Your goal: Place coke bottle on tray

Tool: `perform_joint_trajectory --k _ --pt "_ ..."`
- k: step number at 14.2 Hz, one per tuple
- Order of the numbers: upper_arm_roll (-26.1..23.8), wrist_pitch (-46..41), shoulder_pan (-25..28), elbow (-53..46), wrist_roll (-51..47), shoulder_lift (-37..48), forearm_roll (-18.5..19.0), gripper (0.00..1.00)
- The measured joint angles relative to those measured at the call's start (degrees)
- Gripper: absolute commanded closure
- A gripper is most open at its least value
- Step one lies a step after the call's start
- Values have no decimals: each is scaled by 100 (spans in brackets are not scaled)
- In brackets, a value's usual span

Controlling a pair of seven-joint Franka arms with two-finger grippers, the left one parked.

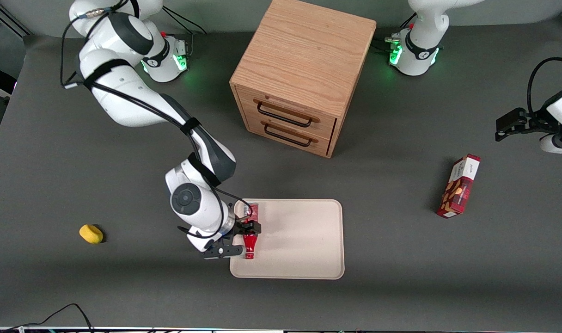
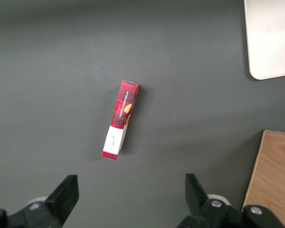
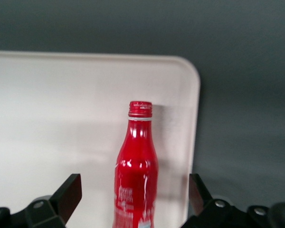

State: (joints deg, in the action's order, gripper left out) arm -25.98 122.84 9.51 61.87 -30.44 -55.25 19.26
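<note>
My gripper (image 1: pixel 242 239) sits over the tray's edge at the working arm's end, its fingers (image 3: pixel 66 194) spread apart on either side of the bottle (image 1: pixel 250 236) with clear gaps, not touching it as far as I can see. From there I go by size. The wooden cabinet (image 1: pixel 304 74) with two drawers stands farther from the front camera than the tray, and nothing touches it. The cream tray (image 1: pixel 304 240) lies flat on the dark table (image 1: pixel 401 286), nearer the camera. A red snack box (image 1: pixel 459 186) lies on the table well apart from the tray, toward the parked arm's end. The red bottle lies on its side on the tray, just inside the rim at the working arm's end, cap pointing toward the front camera. A small yellow lump (image 1: pixel 91 233) rests on the table toward the working arm's end.
</note>
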Motion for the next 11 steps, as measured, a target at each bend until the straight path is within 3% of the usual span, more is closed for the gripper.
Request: perform_joint_trajectory --k 5,8,11 --pt "-138 -2335 -378 -107 -13 1490 -98 0" --pt "26 -3681 -654 -129 -27 2557 -614 0" --pt "828 -4843 -735 -117 -13 3558 -1282 0"
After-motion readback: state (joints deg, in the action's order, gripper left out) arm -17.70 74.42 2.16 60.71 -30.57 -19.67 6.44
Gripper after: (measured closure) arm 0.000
